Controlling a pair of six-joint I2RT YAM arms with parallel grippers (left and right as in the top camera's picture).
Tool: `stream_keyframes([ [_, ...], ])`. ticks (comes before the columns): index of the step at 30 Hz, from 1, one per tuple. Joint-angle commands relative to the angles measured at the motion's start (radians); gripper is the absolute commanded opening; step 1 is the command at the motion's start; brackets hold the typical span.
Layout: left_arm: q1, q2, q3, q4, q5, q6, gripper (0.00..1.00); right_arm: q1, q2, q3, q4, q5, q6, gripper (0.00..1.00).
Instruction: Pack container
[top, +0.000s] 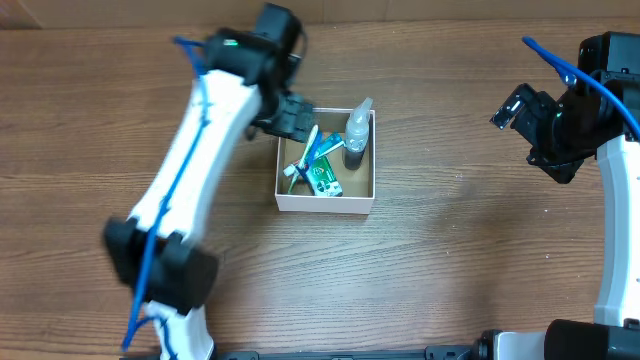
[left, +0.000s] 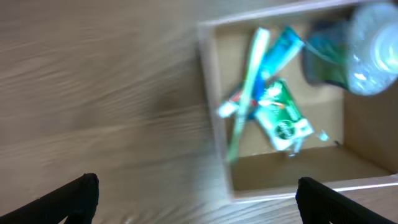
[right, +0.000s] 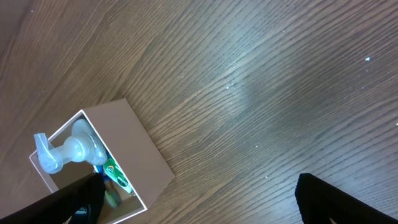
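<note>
Box of white cardboard, square and shallow with a brown floor, sits on the wooden table a little left of centre. Inside it you have at least five things:

- a clear plastic spray bottle with a pale trigger head in the far right corner, its head above the rim
- a green-and-white toothbrush lying slantwise along the left side
- a teal toothpaste tube crossing the toothbrush
- a small green sachet flat on the floor near the middle
- a blue item beside the toothbrush

No loose toiletries show on the table around the box in the overhead view.

Your left gripper hangs over the box's far left corner, fingers spread wide and holding nothing. The left wrist view is blurred, so fine detail is lost there. Your right gripper is well apart on the far right, above bare wood, also wide and empty.

Judging from this, the filling step looks all but done, with the left arm already empty and moving fast, well above the box. The next move calls for taking that arm away from the box, clear of the thin left wall and the toothbrush beneath it. Keep it away from the bottle too, which looks easy to tip. No lid is visible, so whether closing is expected cannot be told.
</note>
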Motion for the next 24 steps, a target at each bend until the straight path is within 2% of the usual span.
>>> stream_keyframes([
  [1, 0.131, -0.209, 0.040, -0.063, -0.115, -0.124, 1.00, -0.003, -0.003, 0.007, 0.005, 0.008, 0.004, 1.00],
  [8, 0.299, -0.296, 0.040, -0.103, -0.109, -0.134, 1.00, -0.003, -0.003, 0.007, 0.005, 0.008, 0.004, 1.00],
  [16, 0.302, -0.287, 0.039, -0.100, -0.109, -0.134, 1.00, -0.002, -0.006, 0.007, 0.005, 0.008, 0.004, 1.00],
  [18, 0.302, -0.287, 0.039, -0.100, -0.109, -0.134, 1.00, 0.010, -0.037, 0.007, 0.006, 0.011, -0.002, 1.00],
  [19, 0.302, -0.287, 0.039, -0.100, -0.109, -0.134, 1.00, 0.024, -0.069, 0.007, 0.017, 0.122, -0.078, 1.00],
  [21, 0.302, -0.287, 0.039, -0.100, -0.109, -0.134, 1.00, 0.047, -0.129, 0.007, 0.023, 0.200, -0.087, 1.00],
  [24, 0.302, -0.287, 0.039, -0.100, -0.109, -0.134, 1.00, 0.053, -0.256, 0.006, 0.029, 0.209, -0.111, 1.00],
])
